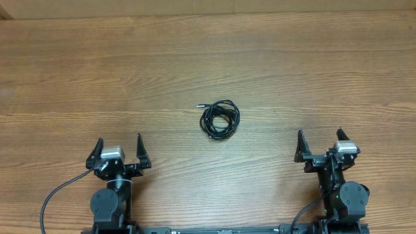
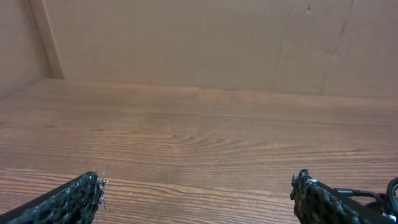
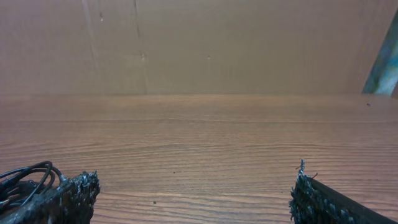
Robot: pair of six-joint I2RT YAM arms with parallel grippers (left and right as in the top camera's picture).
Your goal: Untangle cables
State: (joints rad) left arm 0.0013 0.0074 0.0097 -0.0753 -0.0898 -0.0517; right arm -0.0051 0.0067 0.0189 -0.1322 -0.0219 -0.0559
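Note:
The cables [image 1: 220,119] lie as one small coiled bundle of thin black cords at the middle of the wooden table, with a small plug end sticking out at its upper left. My left gripper [image 1: 119,148] is open and empty at the front left, well away from the bundle. My right gripper [image 1: 320,143] is open and empty at the front right. A bit of the cables shows at the right edge of the left wrist view [image 2: 384,194] and at the lower left of the right wrist view [image 3: 28,177].
The wooden table [image 1: 208,58] ends at a plain brown wall at the back [image 2: 199,43]. Thin black arm cables [image 1: 55,195] run from the grippers to the front edge.

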